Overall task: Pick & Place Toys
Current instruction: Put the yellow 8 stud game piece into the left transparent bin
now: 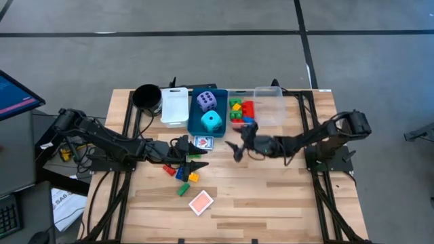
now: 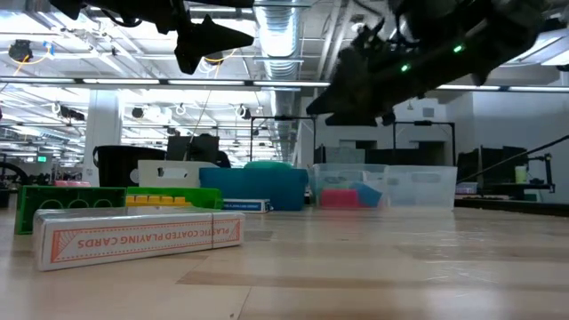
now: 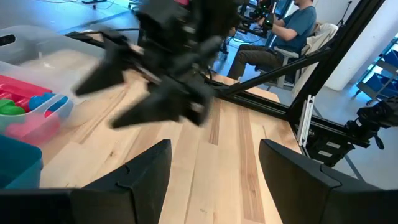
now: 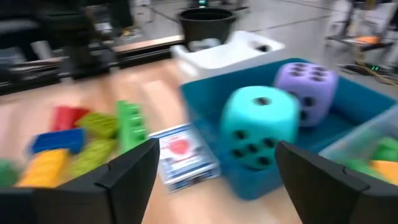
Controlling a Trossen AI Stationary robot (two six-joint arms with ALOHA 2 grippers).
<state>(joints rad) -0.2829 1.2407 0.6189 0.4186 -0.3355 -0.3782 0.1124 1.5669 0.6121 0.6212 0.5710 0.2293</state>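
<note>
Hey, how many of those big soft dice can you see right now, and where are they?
2. Both sit inside the blue bin: the purple die toward the table's far edge, the cyan die just in front of it. None show elsewhere, though the arms could hide something.

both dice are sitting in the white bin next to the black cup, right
Not quite. The purple die and cyan die sit in the blue bin, as the high view shows. The white bin is the one next to the black cup.

Two dice [image 1: 209,112] in middle bin [image 1: 192,123]; bricks [image 1: 182,172] before it; card box [image 1: 201,202] nearest front edge.
</note>
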